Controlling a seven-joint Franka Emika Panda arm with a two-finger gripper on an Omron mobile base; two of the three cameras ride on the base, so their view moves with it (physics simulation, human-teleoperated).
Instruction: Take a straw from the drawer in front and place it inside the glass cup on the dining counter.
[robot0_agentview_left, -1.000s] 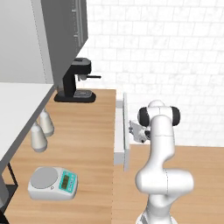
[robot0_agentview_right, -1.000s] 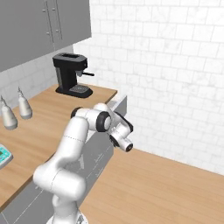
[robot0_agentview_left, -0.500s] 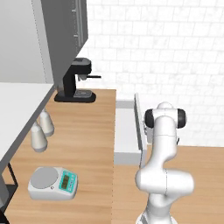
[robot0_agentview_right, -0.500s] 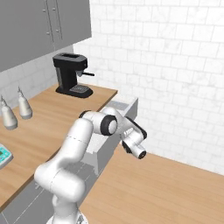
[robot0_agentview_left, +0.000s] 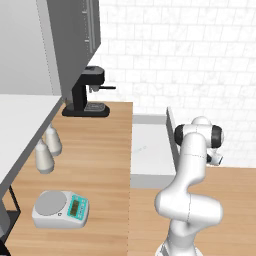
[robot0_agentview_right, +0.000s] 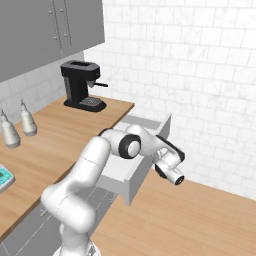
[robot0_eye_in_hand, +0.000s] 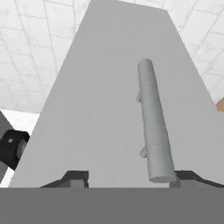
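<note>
Drawer (robot0_agentview_left: 150, 162) pulled well out from the right edge of the wood tabletop (robot0_agentview_left: 95, 150), pale grey inside open to above. Flat grey front standing up as the rightmost wall, just left of the white arm's wrist in the left base view. Inside, near the far left corner, a faint thin pale mark, most likely the straw (robot0_agentview_left: 140, 148), lying flat and slightly slanted, apart from all four walls; too small to tell more. Bare floor over the rest of the drawer, with open room between straw and front wall.

Claw (robot0_eye_in_hand: 131, 178) outside the drawer, on the right of the front panel, facing it. In the hand view, round grey handle bar (robot0_eye_in_hand: 152, 127) running along the panel, its near end between the dark fingertips (robot0_eye_in_hand: 76, 177). Tips set apart, wider than the bar, clamped on nothing; right tip just beside the bar's end, left tip well clear of it.

Right of the drawer front, open wood floor (robot0_agentview_left: 235, 210) up to the white tiled wall (robot0_agentview_left: 200, 60).

On the tabletop, far end: black coffee machine (robot0_agentview_left: 87, 92) under the grey wall cabinet (robot0_agentview_left: 75, 40). Left side: two pale bottles (robot0_agentview_left: 47, 150) close together. Near end: kitchen scale (robot0_agentview_left: 61, 209) with a green display. All well apart from the drawer's left edge.
</note>
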